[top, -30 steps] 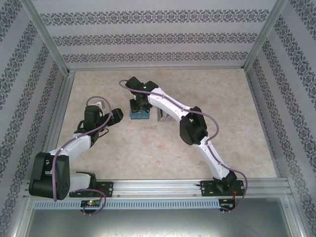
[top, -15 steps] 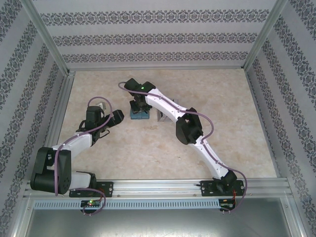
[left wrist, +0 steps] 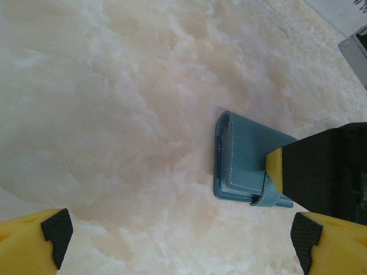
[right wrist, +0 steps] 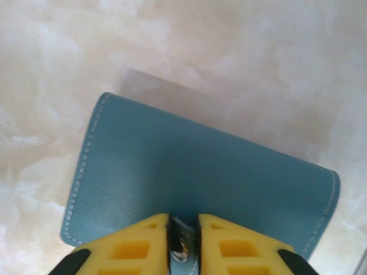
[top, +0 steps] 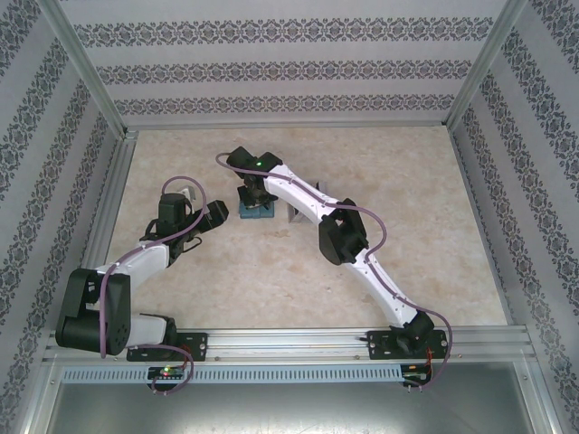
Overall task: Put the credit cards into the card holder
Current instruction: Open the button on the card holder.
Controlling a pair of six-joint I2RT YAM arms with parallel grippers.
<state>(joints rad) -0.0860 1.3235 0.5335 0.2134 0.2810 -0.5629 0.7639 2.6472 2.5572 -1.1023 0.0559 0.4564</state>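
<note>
Opening the wallet looks to be the step in hand. The small teal-blue folding card holder lies closed and flat on the pale marbled tabletop, left of a pale grey object that is partly hidden by the right arm.

- Right gripper: yellow fingers drawn narrow and pinched on the wallet's short strap tab at its near edge. A metal snap shows between the pads.
- Left gripper: jaws wide, holding nothing. It hovers just left of the wallet and above the table, apart from it.

Pose:
- Right arm is stretched far forward and leftward across the table, elbow raised, wrist pointing almost straight down over the wallet.
- Left arm is folded, its wrist angled right toward the wallet.

Judgement on the next move: lift or peel the tab to free the snap, then swing the flap open. The light wallet may rise with the pull, so the free left gripper could pin its body down. No card is loaded yet.
</note>
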